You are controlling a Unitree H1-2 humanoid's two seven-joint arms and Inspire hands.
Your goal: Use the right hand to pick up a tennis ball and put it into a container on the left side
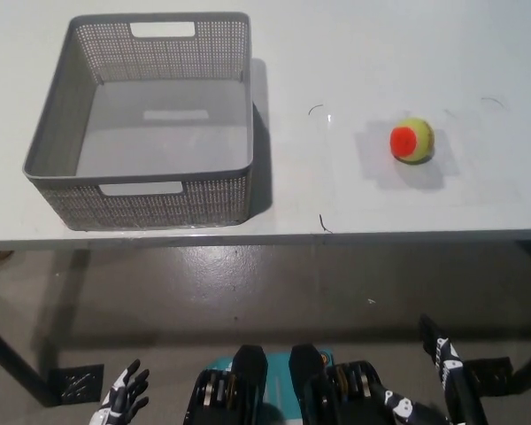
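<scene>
A tennis ball point(412, 140), yellow-green with an orange-red patch, lies on the white table point(354, 53) toward the right. A grey mesh basket point(44, 142) with cut-out handles stands on the left of the table, with nothing inside. My white left hand point(124, 398) hangs low at the bottom left, below the table edge, fingers spread and holding nothing. My black right arm point(451, 376) shows at the bottom right, also below the table and far from the ball; its hand is in view.
The table's front edge point(336, 237) runs across the middle of the view, with grey floor below it. Thin dark marks point(323, 223) are drawn on the tabletop around the ball's area. A table leg point(18, 367) slants at the lower left.
</scene>
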